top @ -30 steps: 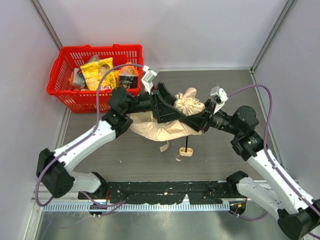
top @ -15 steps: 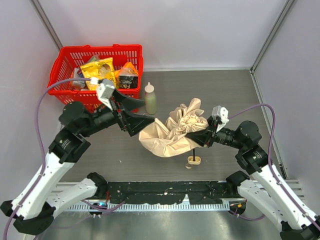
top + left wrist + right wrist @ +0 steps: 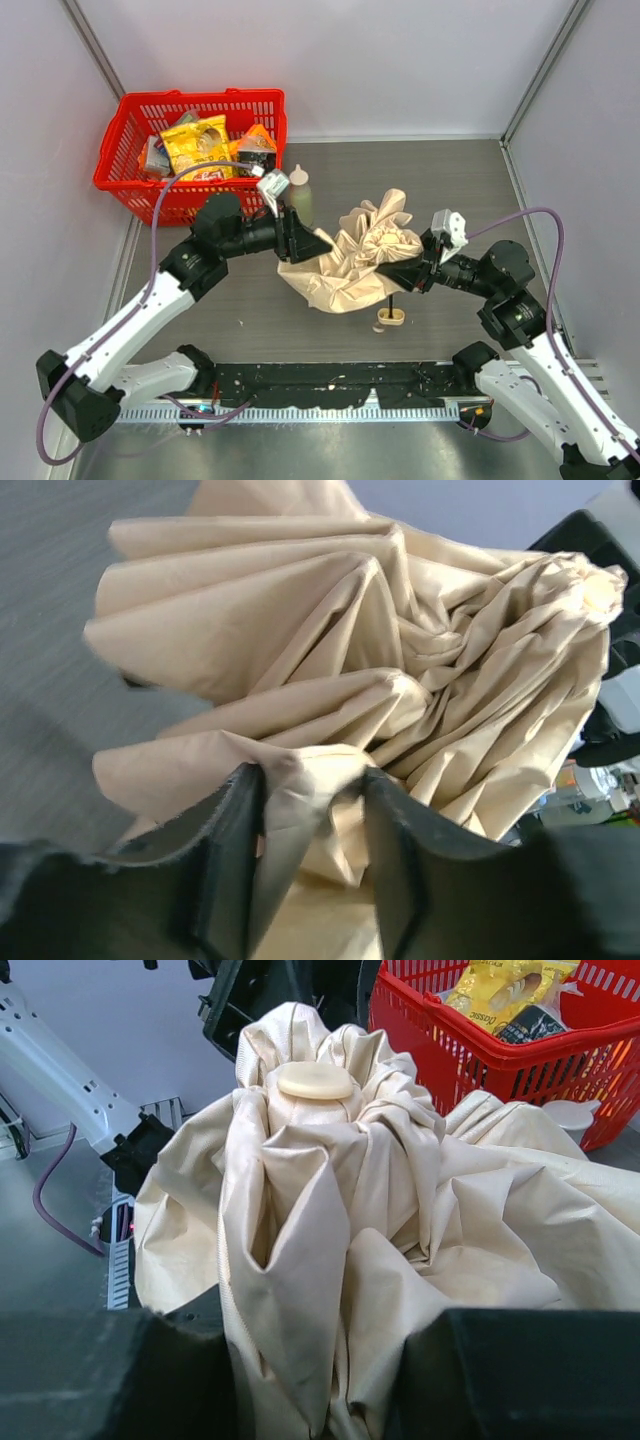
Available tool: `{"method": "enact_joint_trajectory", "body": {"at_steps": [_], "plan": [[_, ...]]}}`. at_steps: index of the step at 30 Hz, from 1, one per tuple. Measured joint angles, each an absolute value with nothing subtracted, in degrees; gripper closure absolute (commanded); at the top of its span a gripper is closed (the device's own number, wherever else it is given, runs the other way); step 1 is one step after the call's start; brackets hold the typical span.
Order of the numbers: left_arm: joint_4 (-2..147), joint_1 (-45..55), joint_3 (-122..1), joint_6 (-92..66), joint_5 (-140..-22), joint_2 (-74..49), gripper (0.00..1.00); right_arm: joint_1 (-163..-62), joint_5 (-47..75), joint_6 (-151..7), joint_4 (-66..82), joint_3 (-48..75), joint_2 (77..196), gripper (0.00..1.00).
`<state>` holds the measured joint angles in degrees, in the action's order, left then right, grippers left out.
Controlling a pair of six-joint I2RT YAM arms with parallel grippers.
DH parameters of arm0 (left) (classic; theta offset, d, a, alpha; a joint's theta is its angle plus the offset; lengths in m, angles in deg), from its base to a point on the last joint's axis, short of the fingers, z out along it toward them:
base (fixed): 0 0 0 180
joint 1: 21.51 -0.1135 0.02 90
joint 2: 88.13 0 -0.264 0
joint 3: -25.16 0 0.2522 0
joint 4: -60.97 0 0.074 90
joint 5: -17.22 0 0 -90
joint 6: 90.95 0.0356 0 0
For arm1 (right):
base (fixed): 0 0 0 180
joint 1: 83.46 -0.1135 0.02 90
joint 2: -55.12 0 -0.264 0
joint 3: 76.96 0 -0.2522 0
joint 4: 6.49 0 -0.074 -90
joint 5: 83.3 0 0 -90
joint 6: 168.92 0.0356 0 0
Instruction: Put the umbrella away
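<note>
Spanning left gripper, right gripper: umbrella

1. Fabric of the umbrella hides most of the shaft and the tips of the right gripper
2. The left gripper covers the foot of the bottle
3. Left wrist view: a fold fills the gap between the fingers; pinched or loose, unclear
4. Right wrist view cuts off the basket

Bright, even light is coming from overhead, leaving only soft shadows on the table beneath the umbrella. In the left wrist view, motion blur is smearing the fabric's left edges. The right gripper is looming dark and out of focus.
</note>
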<state>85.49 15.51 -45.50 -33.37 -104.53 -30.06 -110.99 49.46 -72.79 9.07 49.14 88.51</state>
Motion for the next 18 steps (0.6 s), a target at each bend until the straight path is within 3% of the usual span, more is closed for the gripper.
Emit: {"method": "enact_joint_trajectory", "body": {"at_steps": [4, 6, 10, 12, 15, 18], "plan": [[72.6, 17.39, -45.46, -39.8, -107.08, -25.8, 0.94, -110.99, 49.33, -73.35, 9.77, 48.41, 89.16, 0.99], [67.44, 20.55, -47.62, -41.57, -107.63, -22.63, 1.0, -110.99, 49.09, -73.42, 9.82, 48.15, 89.67, 0.99], [61.82, 27.11, -54.86, -42.42, -109.18, -14.98, 0.99, -110.84, 47.45, -72.98, 9.71, 46.38, 90.04, 0.99], [59.44, 27.66, -56.82, -42.77, -109.62, -13.08, 0.87, -110.53, 45.33, -72.87, 10.41, 45.22, 89.71, 0.99], [57.1, 28.05, -57.61, -42.51, -109.66, -13.08, 0.44, -110.55, 44.0, -72.63, 10.95, 43.32, 89.42, 0.99], [58.15, 27.85, -57.83, -40.87, -107.96, -13.93, 0.16, -110.79, 42.58, -71.69, 11.26, 42.8, 88.81, 0.99]]}}
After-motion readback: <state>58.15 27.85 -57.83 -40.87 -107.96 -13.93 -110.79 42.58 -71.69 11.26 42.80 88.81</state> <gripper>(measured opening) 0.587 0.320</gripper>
